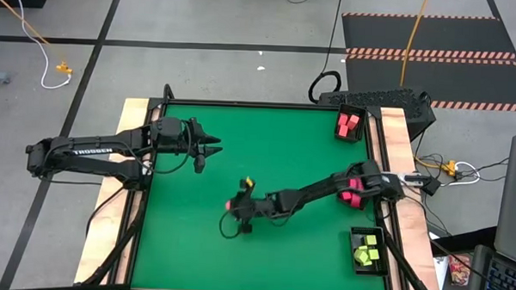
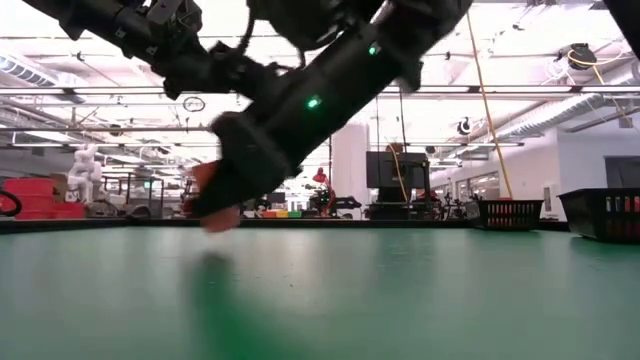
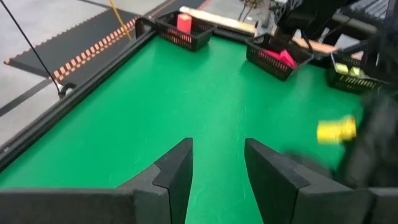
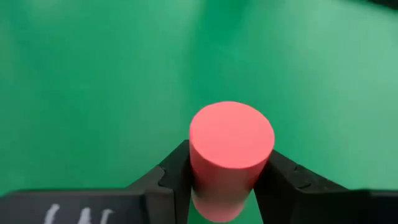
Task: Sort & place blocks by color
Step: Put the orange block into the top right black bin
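Observation:
My right gripper [image 1: 236,215] reaches out over the middle of the green table and is shut on a pink-red round piece [image 4: 231,140], which also shows low over the mat in the low view [image 2: 222,217]. One yellow part sits on top of the right gripper and appears in the left wrist view [image 3: 336,130]. My left gripper [image 1: 213,148] hovers open over the table's left half, touching nothing. The other blocks sit in three black trays along the right edge. My right gripper pinches the pink-red round piece by its curved side [image 4: 198,171], one finger [image 4: 163,179] on each side, coming from above and slanting toward the table's left. The piece's flat round end [image 4: 231,132] points away from the wrist. Whether it rests on the mat I cannot tell.
Along the right edge stand a far tray with red blocks [image 1: 349,124], a middle tray with red blocks [image 1: 352,196] partly under the right arm, and a near tray with yellow-green blocks [image 1: 368,250]. Bare green mat [image 1: 186,237] fills the left and near parts.

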